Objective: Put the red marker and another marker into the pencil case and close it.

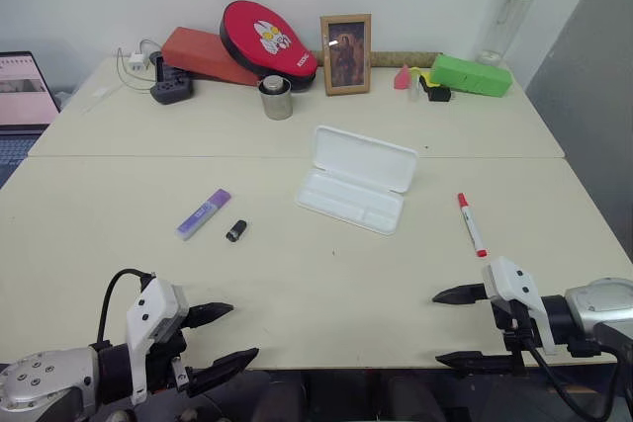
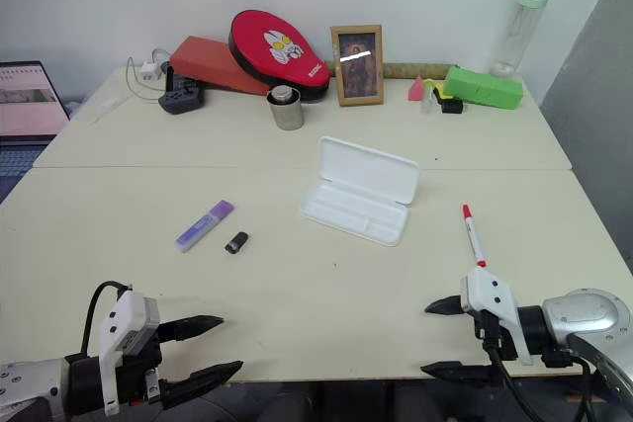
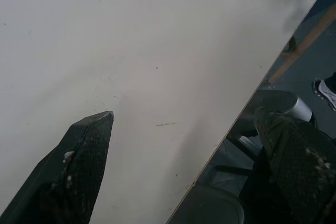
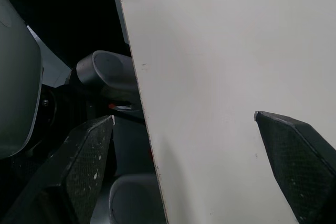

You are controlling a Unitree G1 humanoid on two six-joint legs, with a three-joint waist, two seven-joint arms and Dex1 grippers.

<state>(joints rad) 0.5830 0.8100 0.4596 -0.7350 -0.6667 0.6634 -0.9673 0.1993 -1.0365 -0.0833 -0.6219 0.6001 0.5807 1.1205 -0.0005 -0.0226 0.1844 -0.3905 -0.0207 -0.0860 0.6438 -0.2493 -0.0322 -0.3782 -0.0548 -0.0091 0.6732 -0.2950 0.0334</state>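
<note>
The red marker, thin and white with a red cap, lies on the table to the right of the pencil case. That case is white and lies open in the middle, its lid tilted up at the back. Another marker, short and lavender-purple, rests to the left of the case. At the table's near left edge my left gripper is open with nothing between its fingers. My right gripper is open and empty at the near right edge, just short of the red marker.
A small black cap-like cylinder lies beside the purple marker. Along the back stand a metal cup, a picture frame, a red paddle case, a green box, a bottle and a laptop at far left.
</note>
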